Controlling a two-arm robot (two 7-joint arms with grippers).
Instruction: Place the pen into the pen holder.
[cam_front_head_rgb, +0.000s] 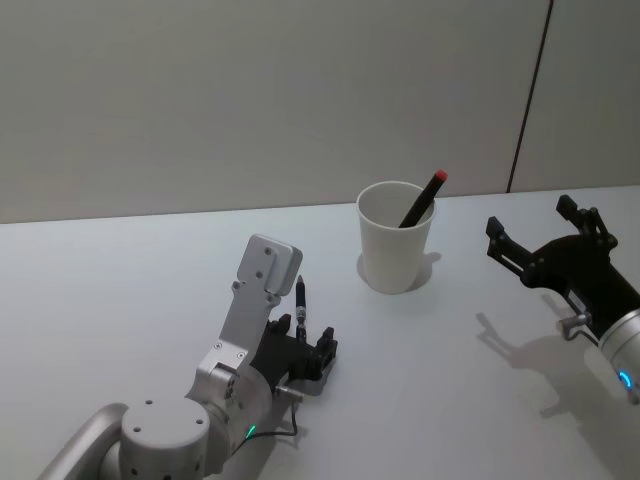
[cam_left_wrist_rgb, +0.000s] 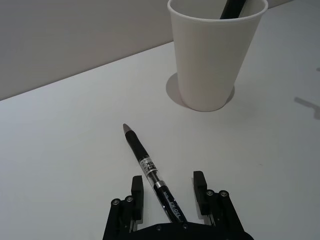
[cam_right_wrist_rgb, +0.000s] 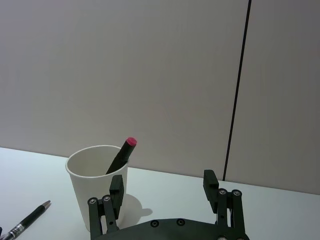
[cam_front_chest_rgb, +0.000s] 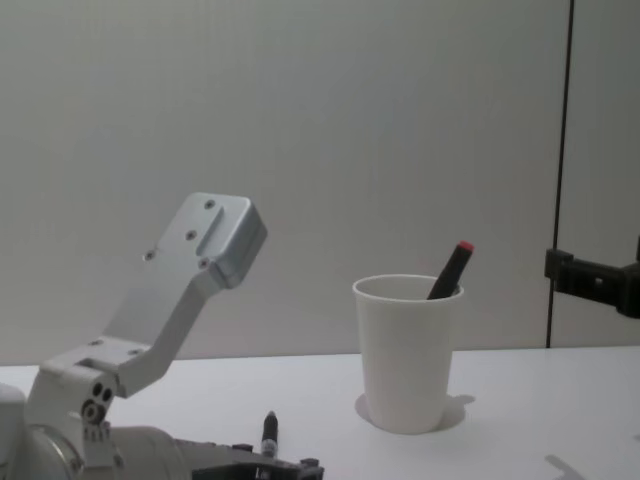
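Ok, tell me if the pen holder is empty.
Not empty: a red-tipped marker leans inside the pen holder, poking above its rim.

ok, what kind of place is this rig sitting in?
Probably a bare lab test cell: plain white table, blank grey wall with a dark seam, plus a paper-cup pen holder and a pen as props.

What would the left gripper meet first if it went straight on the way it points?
The pen: it lies between the open fingers of the left gripper, so its back end would come first. The cup stands farther on, likely to the right of that line.
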